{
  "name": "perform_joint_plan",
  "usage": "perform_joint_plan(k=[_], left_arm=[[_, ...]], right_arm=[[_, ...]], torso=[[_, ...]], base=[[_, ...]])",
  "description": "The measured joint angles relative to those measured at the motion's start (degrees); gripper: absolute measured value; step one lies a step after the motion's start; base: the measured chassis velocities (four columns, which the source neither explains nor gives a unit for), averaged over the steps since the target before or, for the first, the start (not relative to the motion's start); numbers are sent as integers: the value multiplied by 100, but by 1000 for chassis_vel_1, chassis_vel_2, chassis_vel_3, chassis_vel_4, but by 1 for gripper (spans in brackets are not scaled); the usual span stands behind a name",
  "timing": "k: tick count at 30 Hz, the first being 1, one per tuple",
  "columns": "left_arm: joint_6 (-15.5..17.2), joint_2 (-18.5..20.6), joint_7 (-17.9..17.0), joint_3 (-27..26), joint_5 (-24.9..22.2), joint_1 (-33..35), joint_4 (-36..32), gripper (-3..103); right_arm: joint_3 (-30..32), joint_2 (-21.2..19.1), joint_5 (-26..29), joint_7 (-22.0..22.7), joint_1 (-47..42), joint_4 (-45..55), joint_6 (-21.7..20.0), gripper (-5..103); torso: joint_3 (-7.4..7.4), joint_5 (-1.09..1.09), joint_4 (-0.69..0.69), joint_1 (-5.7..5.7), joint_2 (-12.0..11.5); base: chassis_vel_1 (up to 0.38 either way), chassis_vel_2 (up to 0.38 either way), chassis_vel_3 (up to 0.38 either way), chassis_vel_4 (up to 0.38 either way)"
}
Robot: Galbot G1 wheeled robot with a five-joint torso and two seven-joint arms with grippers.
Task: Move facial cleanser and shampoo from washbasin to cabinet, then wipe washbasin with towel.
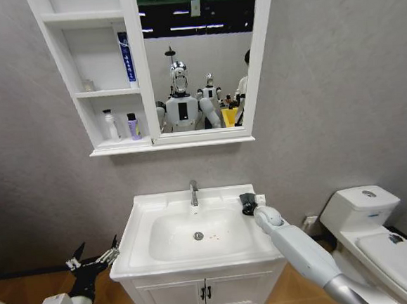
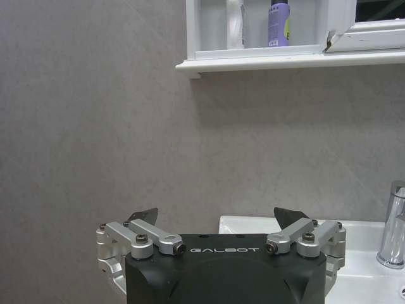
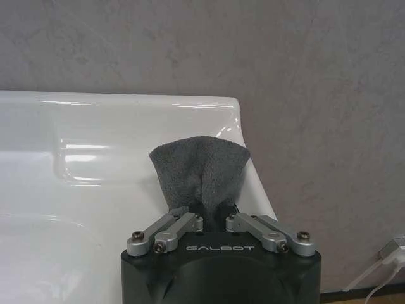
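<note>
Left gripper (image 1: 95,253) with silver linkages and black fingertips hangs low beside the left edge of the white rectangular ceramic washbasin (image 1: 142,224), clear of it, with its fingers spread wide and nothing between them. In the left wrist view the left gripper (image 2: 218,215) points at the grey wall, with the basin's back corner just beyond its fingertips.

White wall cabinet (image 1: 115,150) with open shelf niches and a mirror panel is mounted above the washbasin. Its lowest niche, above the basin's left half, holds a white bottle (image 1: 110,125) and, just beside it, a small purple bottle with a black cap (image 1: 134,127). The middle niche holds a tall blue-and-white tube (image 1: 125,57) standing against the divider next to the mirror.

Chrome tap (image 1: 193,193) stands at the centre of the washbasin's back ledge, behind the oval bowl.

Right gripper (image 1: 248,203) is at the back right corner of the washbasin, over the rim. Its fingers are closed narrowly on the small dark grey cloth towel (image 3: 199,171), which stands up from between them in a bunched fold; in the right wrist view the right gripper (image 3: 212,212) holds the towel over the basin's right rim, beside the grey wall. Whether the towel touches the rim cannot be determined.
</note>
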Motion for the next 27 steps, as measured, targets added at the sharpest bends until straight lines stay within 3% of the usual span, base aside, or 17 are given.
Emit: perform_joint_plan(k=[3, 12, 18, 21, 22, 25, 26, 27], left_arm=[[0, 0, 0, 0, 0, 0, 0, 100], [0, 0, 0, 0, 0, 0, 0, 100], [0, 0, 0, 0, 0, 0, 0, 100], [0, 0, 1, 0, 0, 0, 0, 100], [0, 0, 1, 0, 0, 0, 0, 100], [0, 0, 0, 0, 0, 0, 0, 100], [0, 0, 0, 0, 0, 0, 0, 100], [0, 0, 0, 0, 0, 0, 0, 100]], right_arm=[[58, -19, -47, -146, -56, 18, 55, 2], [117, -88, -135, -403, -211, 272, 406, 2], [107, -396, -289, -317, -626, 1263, 490, 2], [-153, -477, 423, 371, -947, 2279, 95, 2], [-153, -477, 423, 371, -947, 2279, 95, 2], [-526, -343, 1114, 1127, -882, 2666, -349, 2], [-526, -343, 1114, 1127, -882, 2666, -349, 2], [-700, -211, 1407, 1492, -757, 2635, -493, 2]], torso=[[0, 0, -1, 0, 0], [0, 0, -2, 0, 0], [0, -1, -3, 0, 0], [0, 0, -1, 0, 0], [0, 0, -1, 0, 0], [0, -2, -1, -1, 0], [0, -2, -1, -1, 0], [0, -1, 0, 0, 0]], base=[[0, 0, 0, 0], [0, 0, 0, 0], [0, 0, 0, 0], [0, 0, 0, 0], [0, 0, 0, 0], [0, 0, 0, 0], [0, 0, 0, 0], [0, 0, 0, 0]])
